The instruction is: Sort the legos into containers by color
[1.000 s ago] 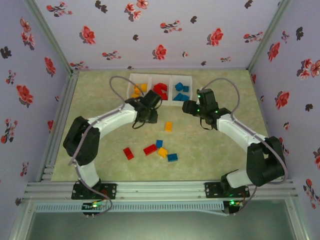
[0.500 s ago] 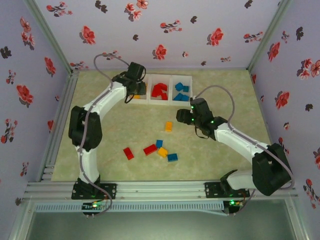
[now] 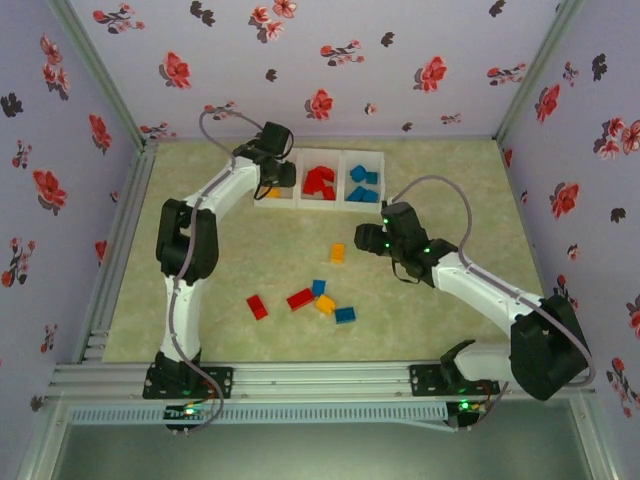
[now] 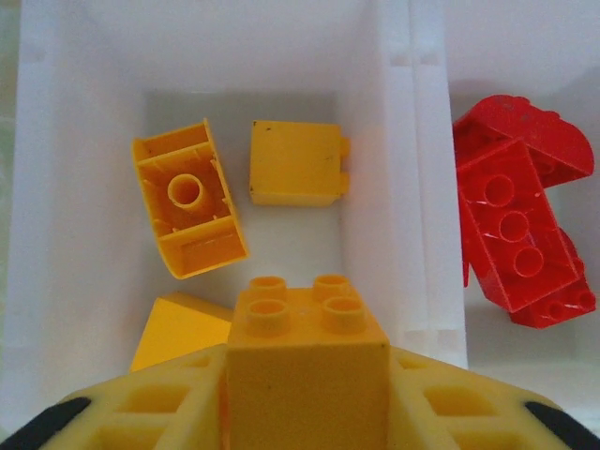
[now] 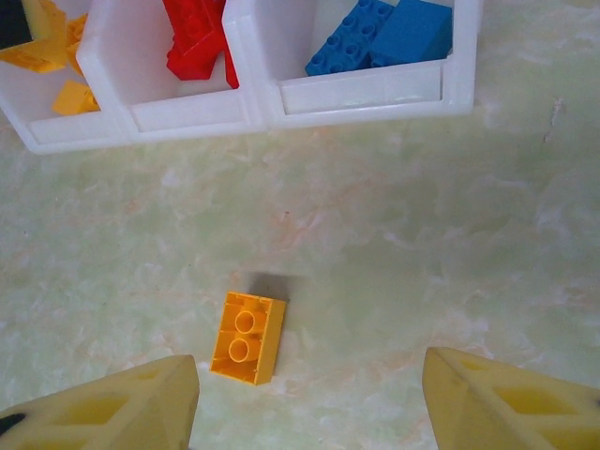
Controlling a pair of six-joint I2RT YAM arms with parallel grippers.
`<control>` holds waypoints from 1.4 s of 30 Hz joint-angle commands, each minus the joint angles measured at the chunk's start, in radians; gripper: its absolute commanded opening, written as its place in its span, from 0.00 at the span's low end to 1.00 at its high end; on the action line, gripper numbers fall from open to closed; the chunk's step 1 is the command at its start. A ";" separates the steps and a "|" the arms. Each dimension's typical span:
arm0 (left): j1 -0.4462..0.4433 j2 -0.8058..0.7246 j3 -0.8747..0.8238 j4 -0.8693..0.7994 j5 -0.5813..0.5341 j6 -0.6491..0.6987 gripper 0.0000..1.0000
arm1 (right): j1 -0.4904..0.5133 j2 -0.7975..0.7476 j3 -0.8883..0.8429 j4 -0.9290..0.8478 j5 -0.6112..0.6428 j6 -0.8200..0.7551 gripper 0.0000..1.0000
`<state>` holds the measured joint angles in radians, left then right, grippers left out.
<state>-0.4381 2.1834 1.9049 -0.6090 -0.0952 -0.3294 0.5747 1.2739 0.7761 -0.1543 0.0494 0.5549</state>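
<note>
Right wrist: containers (image 5: pixel 347 94) hold blue, red and, seemingly, yellow legos (image 5: pixel 403 33).

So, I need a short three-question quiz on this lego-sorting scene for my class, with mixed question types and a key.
1. True or false: the left gripper grips a red brick.
2. Which bin of the containers holds the blue legos? A left, B middle, C right.
3. Fill in: the right gripper is ___ above a loose yellow brick.
Key: 1 false, the held brick is yellow; 2 C; 3 open.
</note>
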 commanded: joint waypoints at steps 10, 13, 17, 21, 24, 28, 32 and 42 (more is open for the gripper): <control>0.006 -0.068 -0.026 -0.005 0.018 -0.027 0.64 | 0.050 0.038 0.015 -0.021 0.053 0.008 0.65; 0.006 -0.154 -0.103 0.013 0.019 -0.044 0.64 | 0.063 0.069 0.027 -0.029 0.069 0.010 0.65; 0.005 -0.280 -0.242 0.046 0.020 -0.079 0.64 | 0.088 0.131 0.051 -0.032 0.085 0.031 0.65; 0.000 -0.409 -0.402 0.089 0.020 -0.112 0.64 | 0.119 0.202 0.086 -0.025 0.093 0.052 0.64; -0.003 -0.494 -0.511 0.113 0.022 -0.147 0.64 | 0.144 0.267 0.122 -0.031 0.103 0.063 0.63; -0.022 -0.615 -0.649 0.159 0.033 -0.187 0.65 | 0.170 0.342 0.181 -0.057 0.117 0.075 0.63; -0.045 -0.700 -0.738 0.157 0.035 -0.210 0.65 | 0.198 0.396 0.239 -0.112 0.167 0.089 0.63; -0.072 -0.810 -0.787 0.137 0.049 -0.236 0.66 | 0.226 0.515 0.316 -0.182 0.216 0.092 0.64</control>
<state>-0.4973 1.4117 1.1152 -0.4786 -0.0582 -0.5484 0.7902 1.7615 1.0687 -0.2916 0.2222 0.6277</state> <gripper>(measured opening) 0.656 0.641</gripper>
